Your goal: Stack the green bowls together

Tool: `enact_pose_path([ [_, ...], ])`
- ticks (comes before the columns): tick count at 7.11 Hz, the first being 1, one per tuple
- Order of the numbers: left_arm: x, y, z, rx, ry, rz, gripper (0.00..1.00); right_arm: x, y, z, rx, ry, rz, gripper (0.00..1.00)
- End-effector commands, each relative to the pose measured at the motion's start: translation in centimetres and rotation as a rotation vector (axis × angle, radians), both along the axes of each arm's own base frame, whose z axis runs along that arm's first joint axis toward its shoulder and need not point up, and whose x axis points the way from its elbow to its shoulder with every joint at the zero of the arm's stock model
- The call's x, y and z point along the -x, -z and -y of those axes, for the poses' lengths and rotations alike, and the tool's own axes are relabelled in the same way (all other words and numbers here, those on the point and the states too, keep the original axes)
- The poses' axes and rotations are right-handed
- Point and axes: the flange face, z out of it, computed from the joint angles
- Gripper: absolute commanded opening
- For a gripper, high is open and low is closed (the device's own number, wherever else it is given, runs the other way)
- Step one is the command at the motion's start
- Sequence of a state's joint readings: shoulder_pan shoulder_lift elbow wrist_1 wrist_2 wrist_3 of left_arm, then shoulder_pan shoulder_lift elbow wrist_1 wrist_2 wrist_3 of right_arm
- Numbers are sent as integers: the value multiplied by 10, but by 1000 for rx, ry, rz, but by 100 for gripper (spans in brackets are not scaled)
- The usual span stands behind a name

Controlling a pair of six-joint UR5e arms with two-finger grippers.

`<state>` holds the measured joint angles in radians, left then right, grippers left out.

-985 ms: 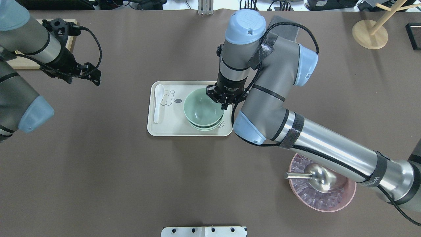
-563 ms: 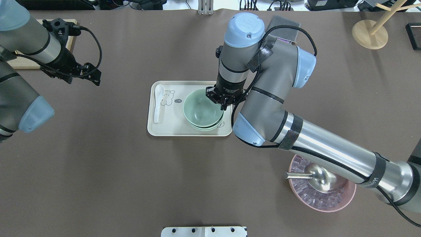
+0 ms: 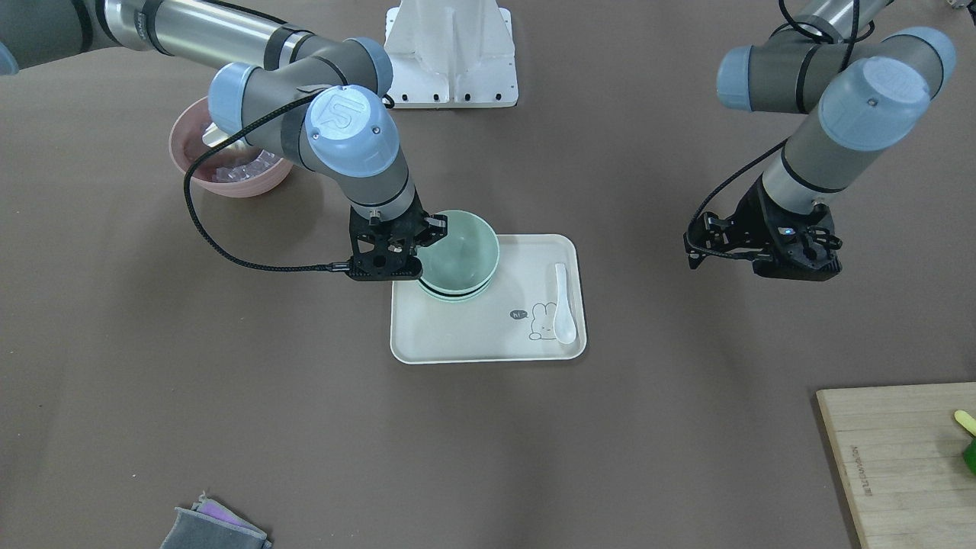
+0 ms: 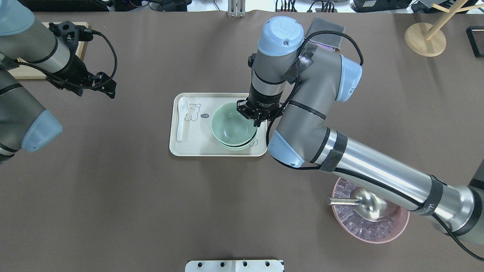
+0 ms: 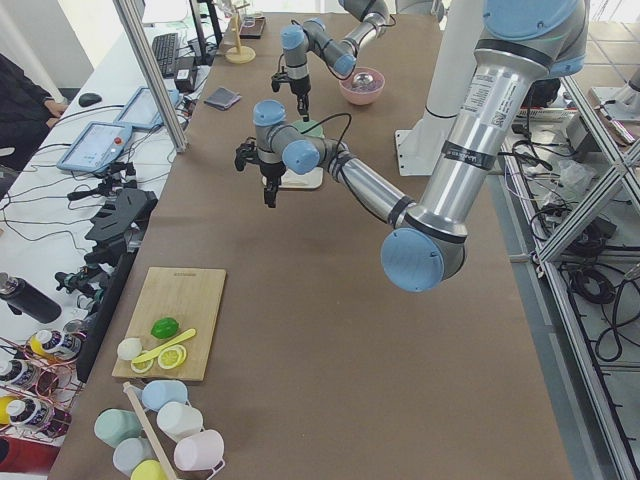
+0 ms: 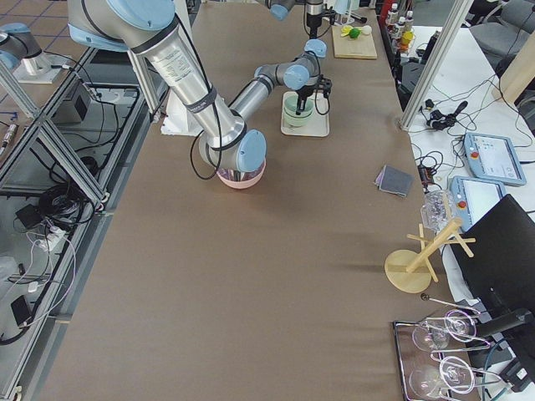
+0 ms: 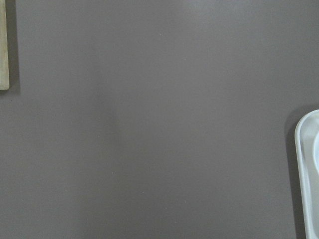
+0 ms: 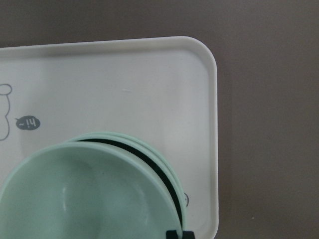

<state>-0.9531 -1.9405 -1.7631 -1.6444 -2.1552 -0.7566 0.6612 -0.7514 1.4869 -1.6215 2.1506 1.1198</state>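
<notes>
Right gripper [image 4: 258,121]: pinched down narrow on the rim of the top green bowl [image 4: 230,125], nothing else held

Left gripper [image 4: 103,85]: parked off to the side over bare counter [image 4: 113,189], nothing seen in it. It's wide open

Top green bowl: carried over the two lower green bowls [image 8: 160,160]. It's shifted a bit off-centre from them, and a dark gap is seen between the rims in the right wrist view

Two lower green bowls: already nested, sat on the cream tray [image 4: 196,148] at the end away from the white spoon [image 4: 181,118]

Stage: judged to be the last bowl going in, not seated yet

Risk 1: if it's let go while offset like this, the bowl could be dropped onto the lower rim, then tip or slide out onto the tray

Risk 2: it's only a rim pinch on a smooth bowl, so it could be rotated or slipped in the grip

Risk 3: if it's pushed down off-centre, the whole stack could be shoved toward the tray edge, which is close on that side

Writing: a small dark speech bubble [image 3: 518,314] next to the bunny drawing on the tray, seems to read "hi". A UR logo can be made out on the arm's blue joint cap [image 3: 335,116]. Lettering on the forearm strap is too small to be read
</notes>
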Motion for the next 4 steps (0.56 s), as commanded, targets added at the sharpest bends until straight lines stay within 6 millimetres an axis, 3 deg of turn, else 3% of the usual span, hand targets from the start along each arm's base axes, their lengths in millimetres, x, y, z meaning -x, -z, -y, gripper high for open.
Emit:
enact_pose_path([
  [1,0,0,0,1,0,0,97,0,1,0,-1,0,1,0],
  [4,0,1,0,-1,0,-2,97,2,-3,2,3,1,-5,0],
])
